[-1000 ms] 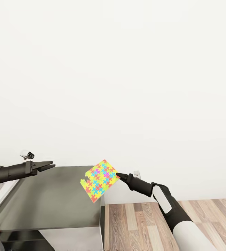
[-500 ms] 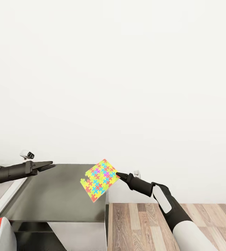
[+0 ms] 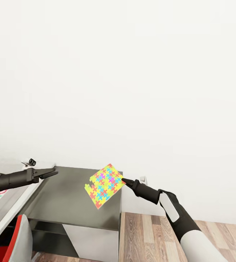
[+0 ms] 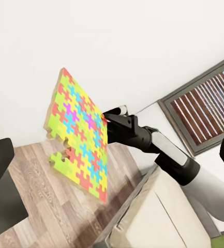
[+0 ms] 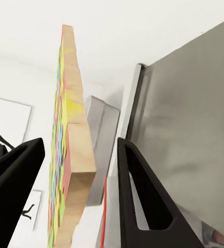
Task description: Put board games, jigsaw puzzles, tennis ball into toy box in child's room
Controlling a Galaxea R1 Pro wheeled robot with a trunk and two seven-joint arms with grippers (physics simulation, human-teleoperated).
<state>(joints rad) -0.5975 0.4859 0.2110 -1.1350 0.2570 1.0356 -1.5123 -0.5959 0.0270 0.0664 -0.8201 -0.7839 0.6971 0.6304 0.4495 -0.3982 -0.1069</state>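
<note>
We had our right hand [image 3: 124,181] clamped on the jigsaw puzzle's [image 3: 104,186] edge, judging it thin, light, stiff enough for edge grips.

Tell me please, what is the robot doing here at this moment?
The robot is carrying one jigsaw puzzle in its right gripper, which pinches the sheet by one edge and holds it tilted in the air above a dark grey cabinet. The left gripper is held out in front with nothing in it; its fingers are wide apart. A white wall is behind, and the wood floor is below on the right. The toy box is not visible, so the puzzle is not yet put away.
</note>
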